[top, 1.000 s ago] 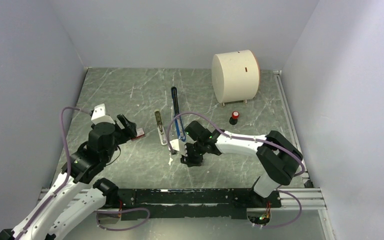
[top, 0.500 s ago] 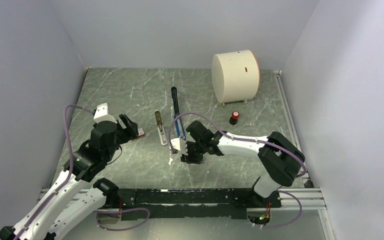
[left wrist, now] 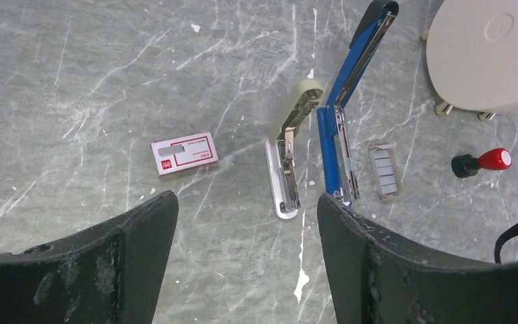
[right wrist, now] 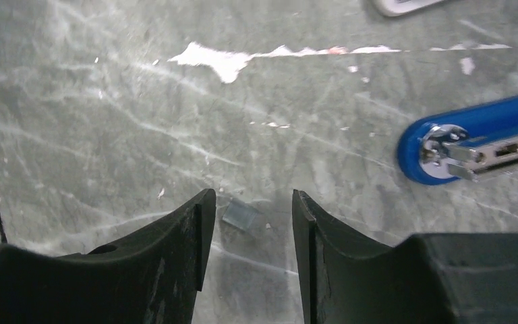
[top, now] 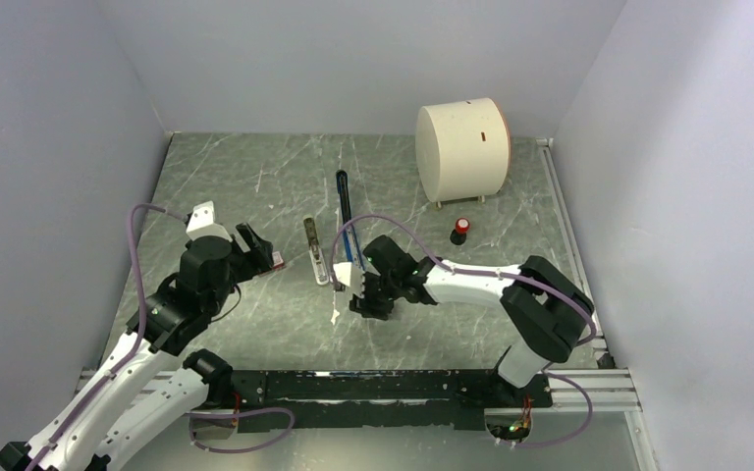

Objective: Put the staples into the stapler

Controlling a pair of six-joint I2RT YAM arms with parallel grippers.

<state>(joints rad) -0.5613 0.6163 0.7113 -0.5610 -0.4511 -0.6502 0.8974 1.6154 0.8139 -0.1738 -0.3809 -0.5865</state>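
Observation:
The stapler (left wrist: 329, 145) lies folded open on the table, its blue base toward me and its long black arm (top: 343, 196) stretched away. A short grey strip of staples (left wrist: 384, 170) rests just right of the base. In the right wrist view a small grey piece of staples (right wrist: 241, 214) lies flat on the table between the fingers of my right gripper (right wrist: 253, 196), which is open and not touching it. The stapler's blue end (right wrist: 445, 152) is to the right. My left gripper (left wrist: 246, 199) hangs open over bare table, short of the stapler.
A beige and silver second stapler (left wrist: 290, 162) lies left of the blue one. A red-and-white staple box (left wrist: 183, 153) sits further left. A large cream cylinder (top: 461, 147) stands at the back right, with a small red-and-black knob (top: 461, 230) in front of it.
My right gripper's jaws have widened a little and it has shifted slightly forward toward the stapler's near end. The left arm has barely moved.

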